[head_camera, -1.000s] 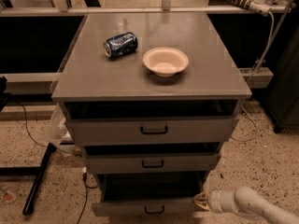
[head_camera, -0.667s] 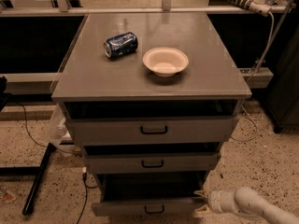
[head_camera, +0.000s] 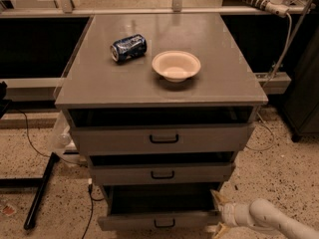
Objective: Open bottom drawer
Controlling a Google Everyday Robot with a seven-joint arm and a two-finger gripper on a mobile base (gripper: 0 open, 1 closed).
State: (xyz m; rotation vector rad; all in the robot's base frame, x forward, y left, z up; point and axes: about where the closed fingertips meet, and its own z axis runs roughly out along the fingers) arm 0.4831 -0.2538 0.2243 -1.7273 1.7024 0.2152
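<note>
The grey cabinet [head_camera: 99, 86] carries three drawer fronts, and the drawer [head_camera: 130, 222] with the narrowest panel sits at the cabinet's foot, pulled forward so that its dark inside shows behind the panel. Its small black handle [head_camera: 164, 223] is in the middle of that front. The gripper [head_camera: 219, 213] is at the cabinet's lower right corner, its fingers [head_camera: 217, 198] spread apart, one above and one below the right end of the drawer's panel; contact cannot be told. On the cabinet's top lie a blue can [head_camera: 128, 47] on its side and a white bowl [head_camera: 176, 65].
</note>
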